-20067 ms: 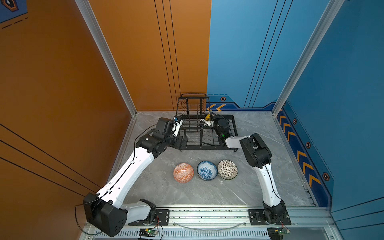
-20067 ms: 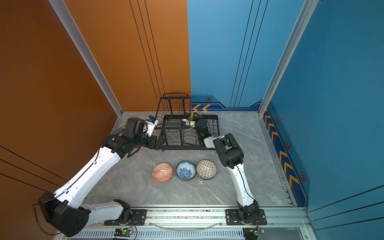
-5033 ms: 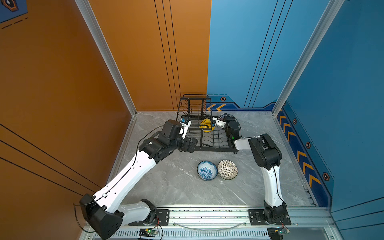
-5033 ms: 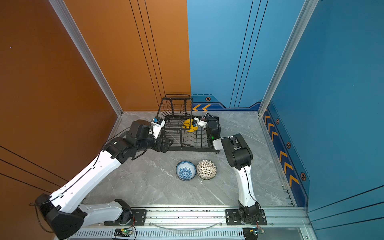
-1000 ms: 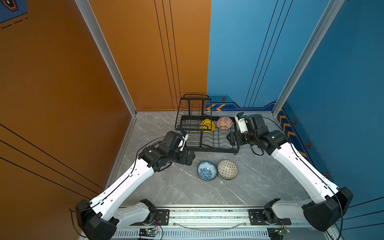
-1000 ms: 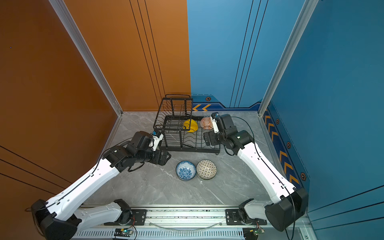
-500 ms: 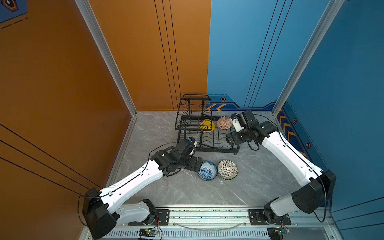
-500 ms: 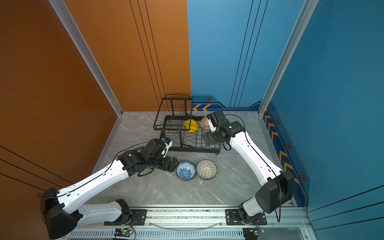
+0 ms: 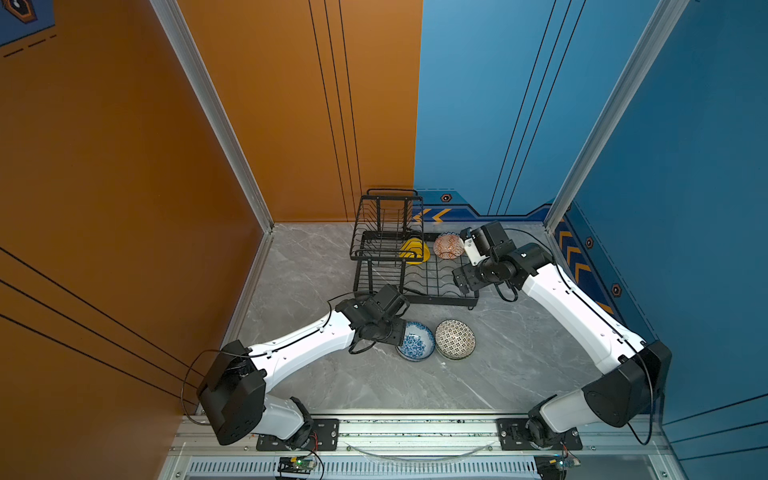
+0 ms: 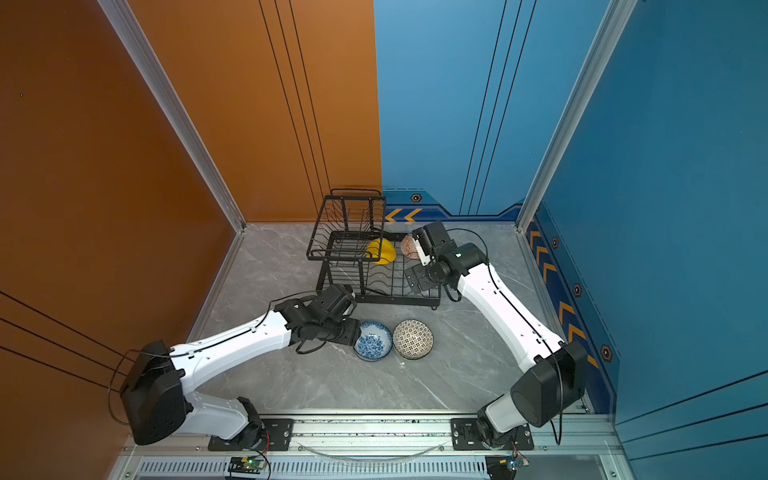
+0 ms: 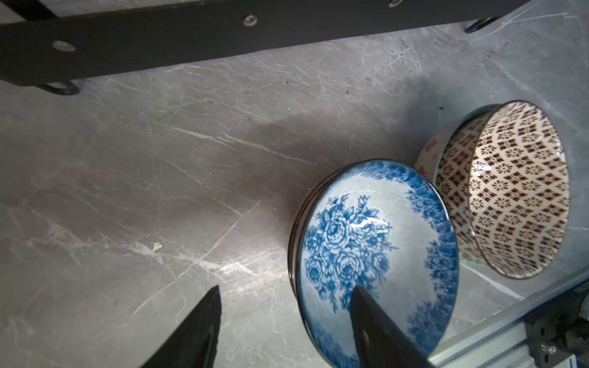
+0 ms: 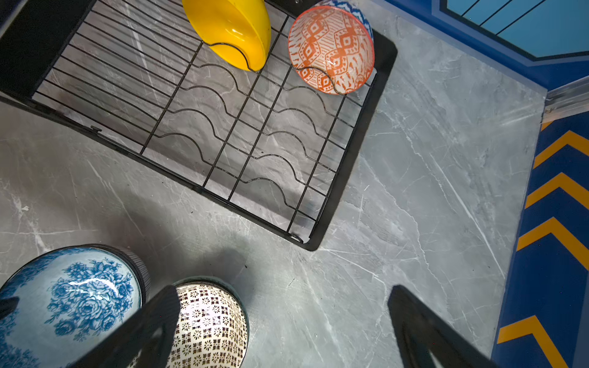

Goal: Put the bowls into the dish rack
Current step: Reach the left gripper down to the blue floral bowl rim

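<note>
Your left end effector (image 11: 287, 288), jaws apart, straddles the blue-white floral bowl (image 11: 366, 242) at 6 o'clock from the dish rack (image 12: 353, 149); right end effector (image 12: 283, 290) wide, empty.

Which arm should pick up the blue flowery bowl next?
Left. The left fingers straddle the blue floral bowl's rim, one inside it. The right fingers hang open by the dish rack, farther away.

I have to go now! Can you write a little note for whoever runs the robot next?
Left gripper: open, jaws astride the rim of the blue floral bowl, not clamped yet.
Right gripper: open, empty, by the dish rack.
Done: yellow bowl and orange-white bowl stand in the rack's slots.
To do: blue floral bowl and black-white bowl, side by side on the table.
</note>
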Robot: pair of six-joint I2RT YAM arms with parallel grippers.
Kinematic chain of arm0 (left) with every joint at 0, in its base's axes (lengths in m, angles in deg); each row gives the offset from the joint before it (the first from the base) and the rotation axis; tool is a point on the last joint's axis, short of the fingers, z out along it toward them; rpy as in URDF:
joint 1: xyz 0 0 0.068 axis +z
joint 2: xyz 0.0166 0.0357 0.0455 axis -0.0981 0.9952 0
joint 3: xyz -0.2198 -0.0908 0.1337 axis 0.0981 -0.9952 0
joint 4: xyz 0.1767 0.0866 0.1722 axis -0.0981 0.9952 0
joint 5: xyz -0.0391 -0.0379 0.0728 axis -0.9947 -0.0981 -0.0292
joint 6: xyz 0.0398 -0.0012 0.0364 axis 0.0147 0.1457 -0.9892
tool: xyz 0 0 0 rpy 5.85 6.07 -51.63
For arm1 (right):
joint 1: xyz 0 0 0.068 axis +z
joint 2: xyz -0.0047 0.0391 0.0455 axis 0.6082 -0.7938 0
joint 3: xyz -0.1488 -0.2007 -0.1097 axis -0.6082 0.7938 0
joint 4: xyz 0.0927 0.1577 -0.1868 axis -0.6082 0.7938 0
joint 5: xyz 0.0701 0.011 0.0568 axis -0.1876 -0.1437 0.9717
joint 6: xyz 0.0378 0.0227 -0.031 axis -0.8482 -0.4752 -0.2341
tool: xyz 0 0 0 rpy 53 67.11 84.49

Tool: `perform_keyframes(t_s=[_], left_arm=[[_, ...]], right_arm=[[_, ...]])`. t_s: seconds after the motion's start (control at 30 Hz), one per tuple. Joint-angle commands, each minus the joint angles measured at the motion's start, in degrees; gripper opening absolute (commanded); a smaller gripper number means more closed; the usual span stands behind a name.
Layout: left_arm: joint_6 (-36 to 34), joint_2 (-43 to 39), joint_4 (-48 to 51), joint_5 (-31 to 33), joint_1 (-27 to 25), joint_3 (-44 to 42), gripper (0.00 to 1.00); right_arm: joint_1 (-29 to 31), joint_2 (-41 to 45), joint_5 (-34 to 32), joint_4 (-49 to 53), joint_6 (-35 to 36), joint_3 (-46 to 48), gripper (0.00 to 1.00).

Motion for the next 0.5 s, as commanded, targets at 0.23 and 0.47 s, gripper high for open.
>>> perform_keyframes(t_s=[0.23, 0.47], left_arm=[[0.8, 6.3, -1.3, -1.3, -0.8, 4.5, 0.38], [0.8, 8.0, -1.3, -2.0, -0.9, 5.7, 0.07]], right_arm=[[0.4, -0.2, -2.7, 0.1, 1.7, 0.6, 1.0], [0.1, 0.5, -3.1, 0.1, 2.2, 1.3, 1.0]])
